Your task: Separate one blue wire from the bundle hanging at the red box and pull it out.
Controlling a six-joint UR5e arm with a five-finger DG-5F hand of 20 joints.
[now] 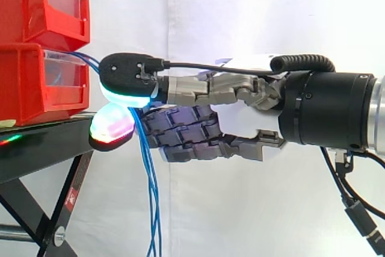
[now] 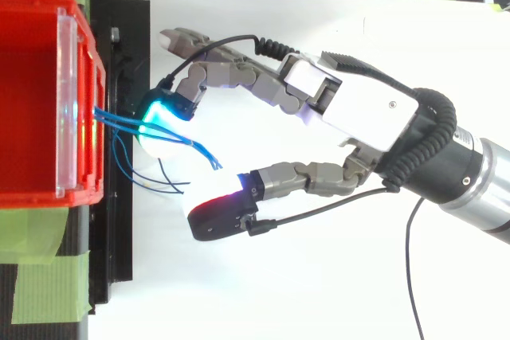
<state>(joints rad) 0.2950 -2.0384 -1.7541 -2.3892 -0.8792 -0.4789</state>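
A bundle of thin blue wires [image 1: 146, 167] comes out of the lower red box [image 1: 36, 82] and hangs down past the black stand. In the top view the blue wires [image 2: 119, 119] leave the red box [image 2: 32, 101] and run across a cyan-glowing fingertip [image 2: 162, 111]. My hand [image 1: 240, 118] reaches in level from the right with its fingers stretched toward the box. The upper pad [image 1: 126, 94] glows cyan-green right where the wires drop. From above, my hand [image 2: 374, 109] is spread, its red-glowing thumb pad [image 2: 215, 216] right at the wires. Nothing looks pinched.
A second red bin [image 1: 42, 4] is stacked on the lower one. The black stand [image 1: 42, 148] carries both, with its legs below. Green tape [image 2: 40, 292] marks the surface beside the bin. A white curtain hangs behind.
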